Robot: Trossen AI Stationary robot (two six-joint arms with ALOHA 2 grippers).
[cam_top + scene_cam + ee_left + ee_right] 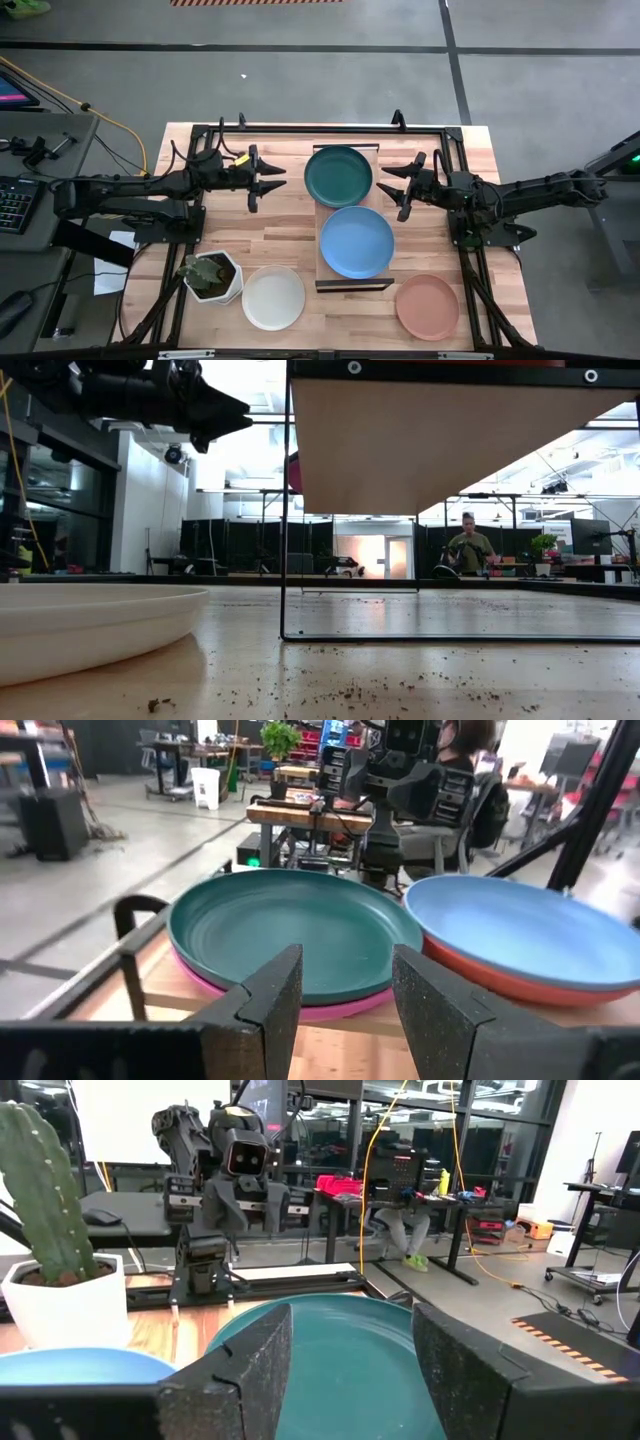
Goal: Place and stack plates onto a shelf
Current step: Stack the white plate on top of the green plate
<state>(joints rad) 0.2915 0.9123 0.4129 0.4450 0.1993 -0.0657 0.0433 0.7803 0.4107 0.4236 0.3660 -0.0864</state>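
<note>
The shelf [320,215] stands mid-table and carries two stacks. At its far end the dark teal plate [340,175] lies on the magenta pink plate [300,1012]. At its near end the light blue plate [357,242] lies on the coral red plate [500,982]. The white plate [273,297] and the salmon tan plate [427,307] rest flat on the table near its near edge. My left gripper [265,180] hovers open just left of the teal plate. My right gripper [395,185] hovers open just right of it. Both point at the shelf and hold nothing.
A white hexagonal pot with a cactus [212,275] stands left of the white plate. A dark frame [330,128] runs around the table. In the low view the shelf board [450,440] sits raised on thin legs, and a person [470,548] sits far behind the table.
</note>
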